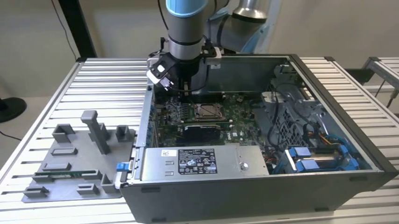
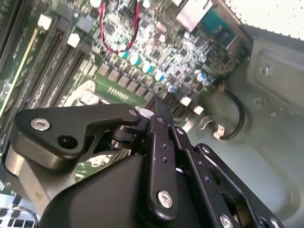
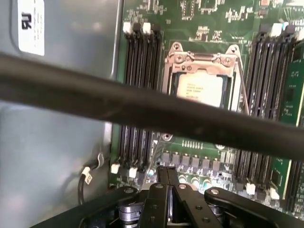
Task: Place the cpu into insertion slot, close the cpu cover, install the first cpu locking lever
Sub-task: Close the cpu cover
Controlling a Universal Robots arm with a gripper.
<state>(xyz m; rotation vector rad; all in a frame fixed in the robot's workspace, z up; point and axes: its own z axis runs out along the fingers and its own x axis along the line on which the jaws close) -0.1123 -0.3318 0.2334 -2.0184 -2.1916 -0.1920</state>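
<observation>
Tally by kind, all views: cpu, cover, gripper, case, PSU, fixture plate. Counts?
cpu: 1
cpu cover: 1
gripper: 1
computer case: 1
power supply: 1
grey fixture plate: 1
Total: 6

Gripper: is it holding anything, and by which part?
Nothing is held. In the first wrist view the gripper has its jaws shut together with nothing between them. The cpu lies apart from it, framed by the cpu cover.
</observation>
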